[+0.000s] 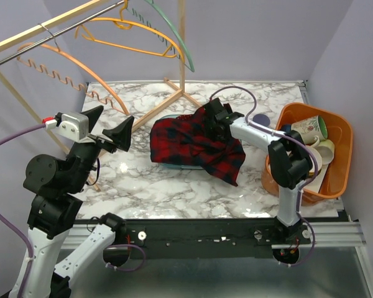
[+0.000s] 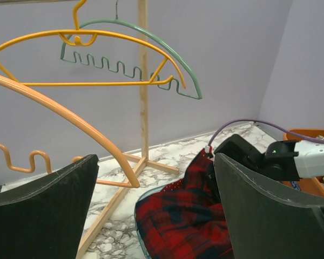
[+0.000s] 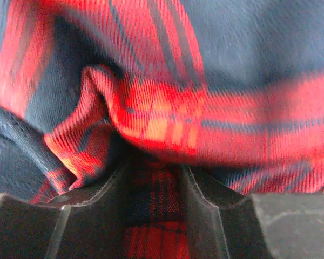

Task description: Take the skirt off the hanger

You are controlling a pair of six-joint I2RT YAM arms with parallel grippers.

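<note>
— Three hangers up ahead of the left claw (image 1: 109,124)?
— Yes, above and ahead: big orange hanger (image 2: 70,116) nearest, yellow-orange hanger (image 2: 86,83) and green hanger (image 2: 102,21) behind it. Wooden rack post (image 2: 144,81) straight beyond the gap between the fingers.
— And the plaid skirt (image 1: 196,146)?
— Off the hangers, heaped on the marble tabletop (image 1: 143,180), directly under and around the right claw (image 1: 216,118). Draped over a blue-grey rim (image 2: 137,208); kind of dish unclear.
— Anything crowding that claw?
— Orange basin (image 1: 342,149) behind it, beside the elbow, with mugs (image 1: 311,127) stacked inside. Rack's foot off to its left.
— Grip?
— Right fingers part open, with a fold of red-and-navy cloth between the pads. Left fingers spread wide, holding nothing.
— Poses?
— Right: elbow hunched high by the basin, forearm sloping forward and left, down onto the cloth. Left: folded back over its base, wrist raised well above the table, pointing level toward the rack post, well short of it.
</note>
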